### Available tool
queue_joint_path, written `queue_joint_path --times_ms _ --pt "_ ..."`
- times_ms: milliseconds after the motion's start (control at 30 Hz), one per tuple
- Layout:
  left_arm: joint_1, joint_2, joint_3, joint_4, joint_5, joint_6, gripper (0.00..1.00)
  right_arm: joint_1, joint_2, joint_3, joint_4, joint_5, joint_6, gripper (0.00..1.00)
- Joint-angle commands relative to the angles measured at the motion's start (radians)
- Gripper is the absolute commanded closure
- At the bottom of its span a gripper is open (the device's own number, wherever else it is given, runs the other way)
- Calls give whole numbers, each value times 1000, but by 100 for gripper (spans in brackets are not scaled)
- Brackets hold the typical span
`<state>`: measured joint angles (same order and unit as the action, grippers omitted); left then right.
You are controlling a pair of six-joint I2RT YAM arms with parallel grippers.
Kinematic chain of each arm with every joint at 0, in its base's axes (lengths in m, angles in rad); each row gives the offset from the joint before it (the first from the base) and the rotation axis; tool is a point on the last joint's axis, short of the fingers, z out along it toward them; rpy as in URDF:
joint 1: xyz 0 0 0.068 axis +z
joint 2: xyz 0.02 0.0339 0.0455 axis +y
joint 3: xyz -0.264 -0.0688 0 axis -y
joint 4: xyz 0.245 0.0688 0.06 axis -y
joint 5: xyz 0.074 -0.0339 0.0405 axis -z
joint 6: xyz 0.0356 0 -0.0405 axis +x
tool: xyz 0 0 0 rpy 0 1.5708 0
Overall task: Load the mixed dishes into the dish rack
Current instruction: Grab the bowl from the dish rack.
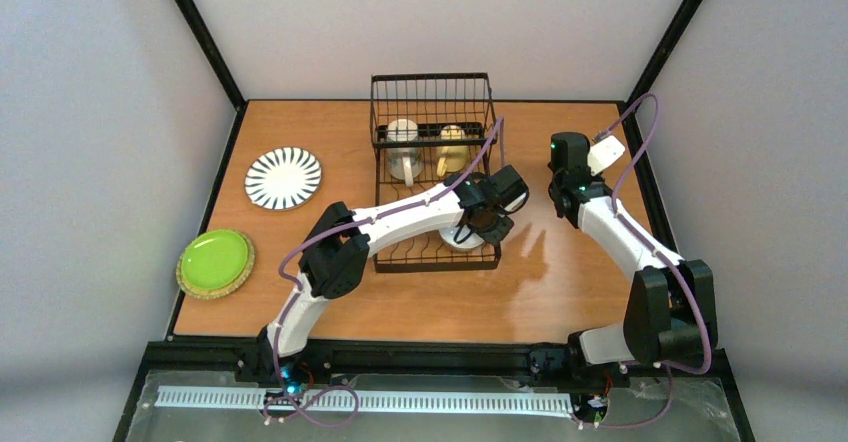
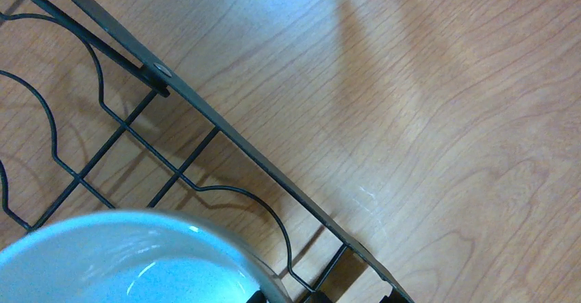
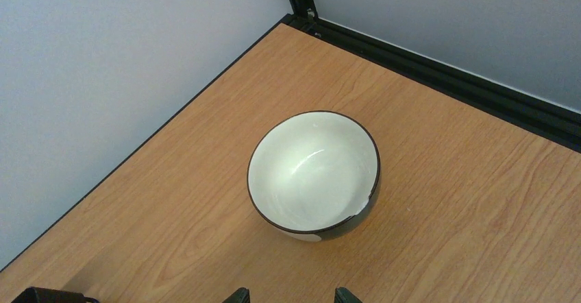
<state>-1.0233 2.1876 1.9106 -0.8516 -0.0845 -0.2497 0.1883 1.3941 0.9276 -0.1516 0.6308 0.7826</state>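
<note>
White arms [image 1: 400,217], black joints [image 1: 335,257], purple cables [image 1: 640,132]

Rack [image 1: 435,177] sat centre-back, left mug [image 1: 403,147] and right mug [image 1: 453,147] side by side in its far basket, first bowl [image 1: 462,240] at its near-right corner, lone plate [image 1: 283,178] left of it, upper plate [image 1: 214,260] on lower plate [image 1: 240,280] nearer front-left, second bowl [image 3: 313,173] on table [image 3: 479,214] by a corner.

The bottom edge cuts off the pale bowl [image 2: 123,262] in the left wrist view; the left arm [image 1: 400,219] hides part of the dish rack [image 1: 430,97].
</note>
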Motion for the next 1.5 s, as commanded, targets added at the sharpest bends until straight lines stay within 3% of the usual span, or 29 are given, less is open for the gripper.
queue_joint_path --times_ms 0,267,600,867,1000,1200,1467 --pt "-3 19 17 -14 -32 6 70 -11 1 -19 17 10 13 30" --pt "-5 -44 -15 9 -76 -37 99 -12 -19 -22 8 12 14 32" --pt "-6 -209 -61 84 -88 -159 100 -12 -39 -20 -5 15 13 33" --pt "2 -374 -203 228 -106 -350 100 -12 -47 -19 -2 25 5 33" --pt "37 -513 -404 409 -40 -533 100 -12 -47 -20 1 32 4 33" --pt "126 -703 -799 856 172 -805 100 -11 -40 -21 14 29 4 33" --pt "173 -785 -1047 1321 252 -1050 100 -11 -26 -18 35 24 11 33"
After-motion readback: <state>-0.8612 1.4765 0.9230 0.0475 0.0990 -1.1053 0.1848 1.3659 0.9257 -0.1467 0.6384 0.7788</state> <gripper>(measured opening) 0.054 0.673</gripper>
